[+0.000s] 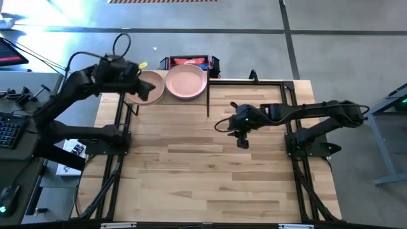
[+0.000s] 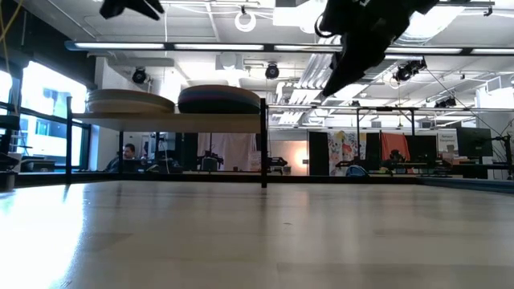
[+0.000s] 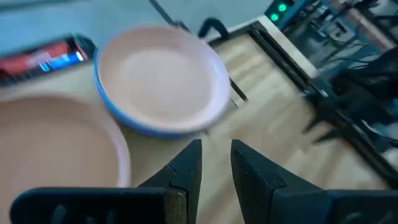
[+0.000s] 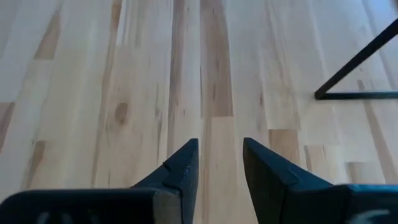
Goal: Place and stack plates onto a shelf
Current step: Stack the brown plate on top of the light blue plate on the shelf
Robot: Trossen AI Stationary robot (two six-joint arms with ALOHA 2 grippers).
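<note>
- Tabletop (image 2: 257, 241) lies nearest us, bare wood.
- We find the shelf (image 2: 165, 118) at the table's far left corner, carrying two stacks side by side: a beige-topped stack (image 1: 147, 85) and a pink-topped stack (image 1: 186, 82) with a blue plate beneath.
- Left gripper (image 1: 141, 93) hovers over the beige-topped stack, jaws slightly apart, holding nothing.
- Right gripper (image 1: 242, 141) hangs above mid-table, jaws apart, empty.
- Risk, in our judgement: a low retreat by the left gripper could clip a rim and shift a stack towards the shelf edge.
- We cannot count the plates in either stack; lower colours are mostly hidden.
</note>
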